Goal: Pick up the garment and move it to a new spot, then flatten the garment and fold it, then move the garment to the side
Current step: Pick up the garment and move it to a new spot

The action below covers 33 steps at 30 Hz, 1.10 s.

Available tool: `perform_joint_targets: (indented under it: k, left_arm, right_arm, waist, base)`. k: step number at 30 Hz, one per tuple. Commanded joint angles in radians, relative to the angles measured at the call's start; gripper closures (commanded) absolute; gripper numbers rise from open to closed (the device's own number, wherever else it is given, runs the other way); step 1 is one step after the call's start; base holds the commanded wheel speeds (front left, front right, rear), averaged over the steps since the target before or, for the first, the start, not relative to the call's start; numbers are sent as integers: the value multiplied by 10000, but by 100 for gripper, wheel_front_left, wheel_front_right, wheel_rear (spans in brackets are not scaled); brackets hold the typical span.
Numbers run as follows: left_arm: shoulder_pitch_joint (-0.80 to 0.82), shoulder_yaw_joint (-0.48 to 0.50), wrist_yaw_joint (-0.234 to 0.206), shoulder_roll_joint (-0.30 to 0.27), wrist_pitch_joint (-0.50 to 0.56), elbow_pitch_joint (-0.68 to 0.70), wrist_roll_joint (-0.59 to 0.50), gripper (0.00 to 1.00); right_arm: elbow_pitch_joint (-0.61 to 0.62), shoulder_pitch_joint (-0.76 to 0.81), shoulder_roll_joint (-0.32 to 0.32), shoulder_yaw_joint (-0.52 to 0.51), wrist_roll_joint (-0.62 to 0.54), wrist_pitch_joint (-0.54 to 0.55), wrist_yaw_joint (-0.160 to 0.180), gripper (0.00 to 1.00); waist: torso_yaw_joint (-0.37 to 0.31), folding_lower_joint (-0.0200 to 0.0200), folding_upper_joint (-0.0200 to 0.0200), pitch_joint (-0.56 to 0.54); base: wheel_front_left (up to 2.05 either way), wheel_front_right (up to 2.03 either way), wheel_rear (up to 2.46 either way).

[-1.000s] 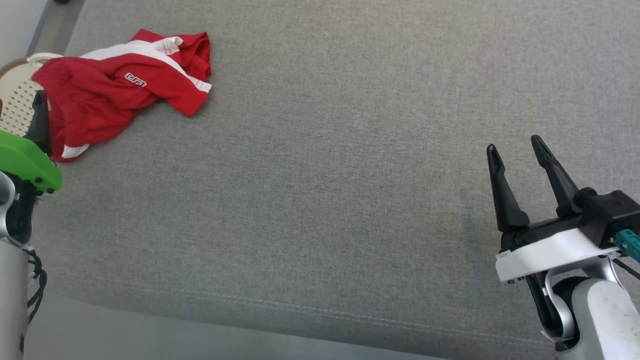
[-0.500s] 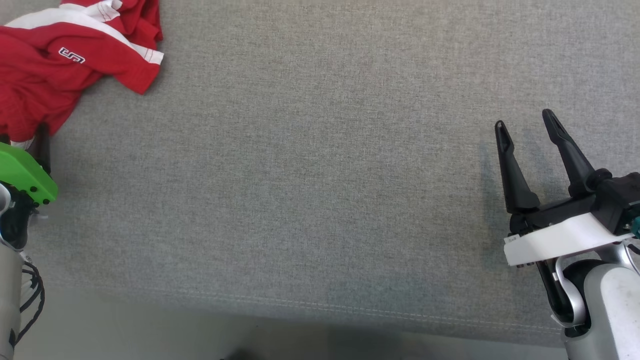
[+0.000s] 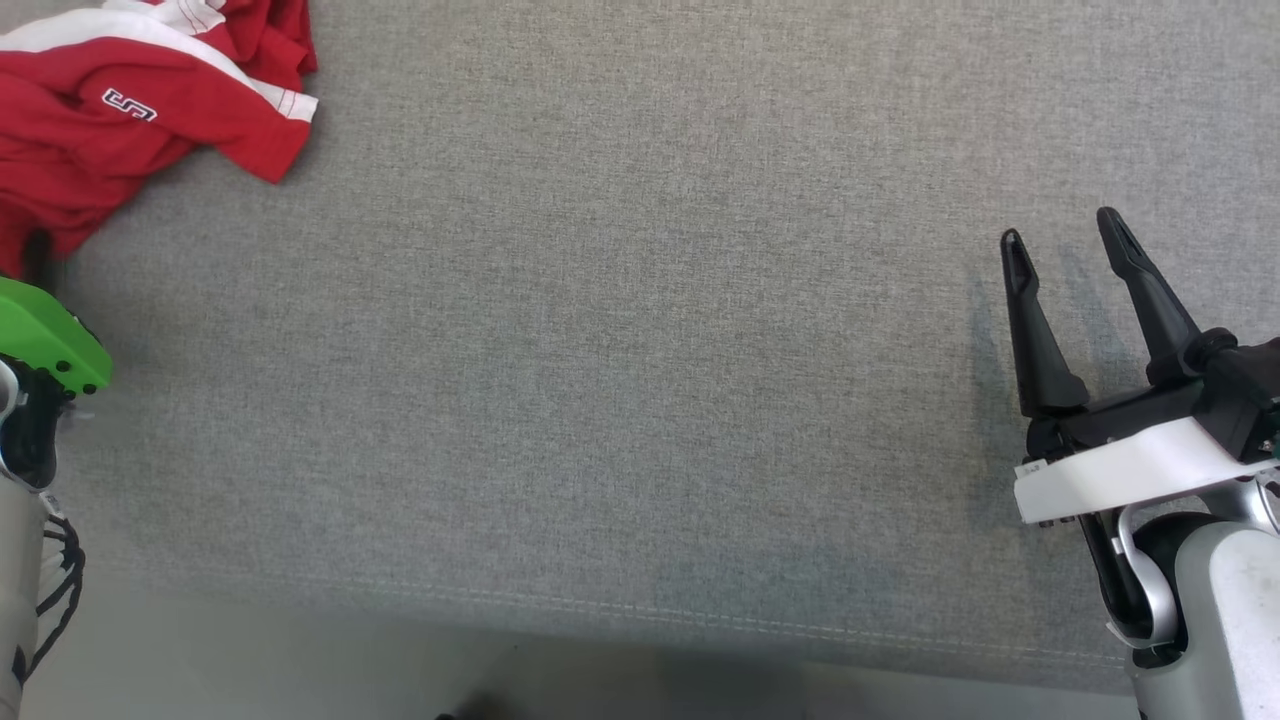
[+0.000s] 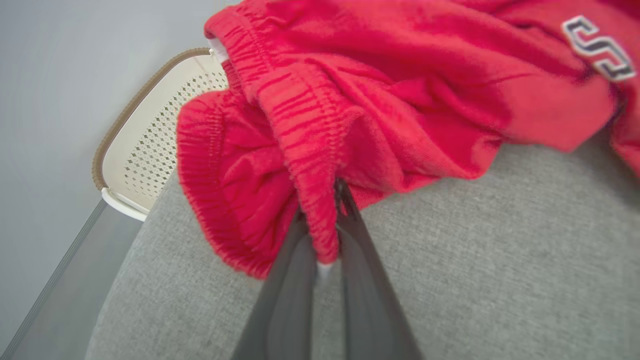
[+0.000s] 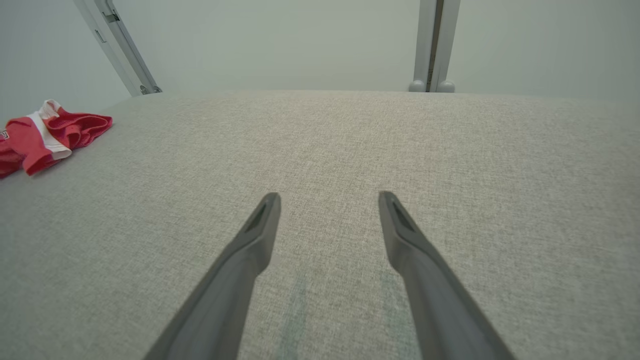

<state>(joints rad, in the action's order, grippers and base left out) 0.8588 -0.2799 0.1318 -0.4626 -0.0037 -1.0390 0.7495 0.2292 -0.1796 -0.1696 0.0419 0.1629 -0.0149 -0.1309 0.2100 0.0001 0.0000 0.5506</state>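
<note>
The garment is a crumpled pair of red shorts with white stripes and a small logo, lying at the far left of the grey surface. In the left wrist view its elastic waistband is pinched between my left gripper's dark fingers, which are shut on it. In the head view the left arm's green cover sits just below the garment, at the left edge. My right gripper hovers open over bare fabric at the right, far from the garment.
The grey upholstered surface spreads wide between the two arms, its stitched front edge near the bottom. A cream perforated basket with a brown rim stands just off the surface behind the garment. Pale wall and metal posts lie beyond.
The head camera has shifted, sliding the scene left and up. My left gripper has gone from open to shut on the garment's waistband. The right gripper stays open.
</note>
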Motion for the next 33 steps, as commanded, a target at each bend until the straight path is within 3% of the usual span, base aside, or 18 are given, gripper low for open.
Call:
perform_joint_targets:
  k: [1, 13, 17, 24, 29, 33]
  left_arm:
    - [146, -90, -15, -162, -293, 148, 140, 100]
    - [-1134, -202, -20, -113, -2190, 1206, 537, 100]
    - [-1948, -136, -390, 66, -2501, 2274, 324, 100]
    - [-4062, -300, -1483, 664, -2610, 5370, -197, 100]
    - [-5176, -1046, -2047, 993, -2086, 7369, -541, 100]
    - [-5573, -1653, -2205, 995, -1458, 8505, -819, 100]
  right_arm:
    - [-13, -30, 74, -49, -69, -69, 3, 0]
    - [-598, 166, 517, 98, 136, -540, 5, 0]
    - [-821, 272, 681, 125, 199, -731, 5, 0]
    - [-1278, 298, 889, 258, 392, -1118, 3, 0]
    - [-1691, 201, 1030, 469, 528, -1435, 5, 0]
    - [-1980, 67, 1099, 598, 633, -1695, 3, 0]
  waist:
    - [58, -1, 0, -152]
    - [131, -1, 0, -1102]
    - [46, -1, 0, -1399]
    - [-349, -1, 0, -1804]
    - [-932, -1, 0, -1953]
    - [-1579, -1, 0, -1950]
  base:
    - [0, 0, 0]
    - [0, 0, 0]
    - [0, 0, 0]
    - [0, 0, 0]
    - [0, 0, 0]
    - [0, 0, 0]
